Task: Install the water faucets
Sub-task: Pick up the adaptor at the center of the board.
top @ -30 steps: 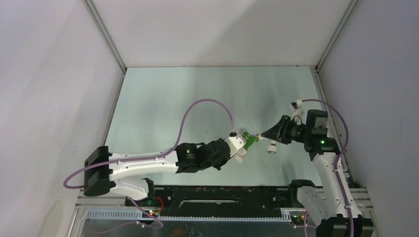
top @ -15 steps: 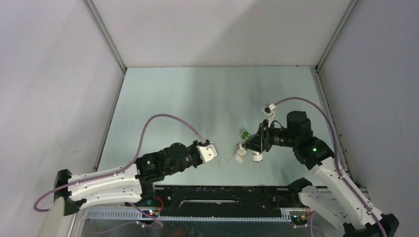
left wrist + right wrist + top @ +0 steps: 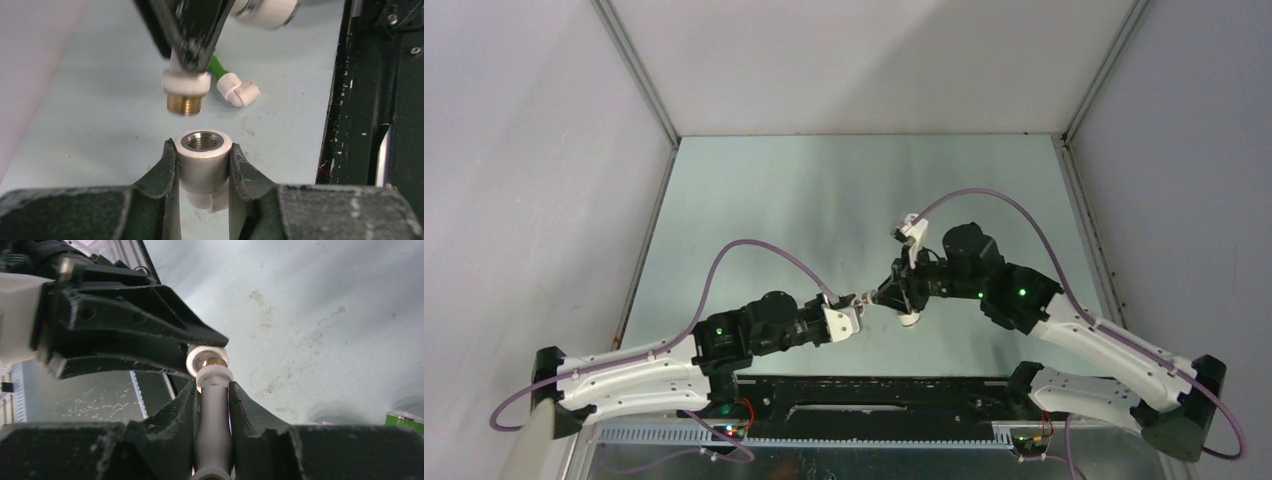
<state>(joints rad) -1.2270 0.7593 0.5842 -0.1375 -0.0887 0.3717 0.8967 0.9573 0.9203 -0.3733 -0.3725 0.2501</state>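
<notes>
The white water faucet (image 3: 212, 420) is clamped by its stem in my right gripper (image 3: 212, 387), which is shut on it. Its brass thread (image 3: 184, 103) hangs just short of the threaded mouth of a white pipe fitting (image 3: 202, 150). My left gripper (image 3: 200, 146) is shut on that fitting. In the top view the left gripper (image 3: 856, 302) and right gripper (image 3: 886, 295) meet tip to tip at the table's near middle. The green water faucet (image 3: 216, 65) lies on the table beyond, joined to a white elbow fitting (image 3: 240, 90).
A white end of the held faucet shows just below the right gripper. The black base rail (image 3: 874, 400) runs along the near edge. Grey walls (image 3: 544, 200) close in the pale green table (image 3: 824, 200) on three sides.
The left arm has pulled back from the green faucet toward the near left. The right arm has swung left. Both grippers now face each other with the white faucet and fitting.
</notes>
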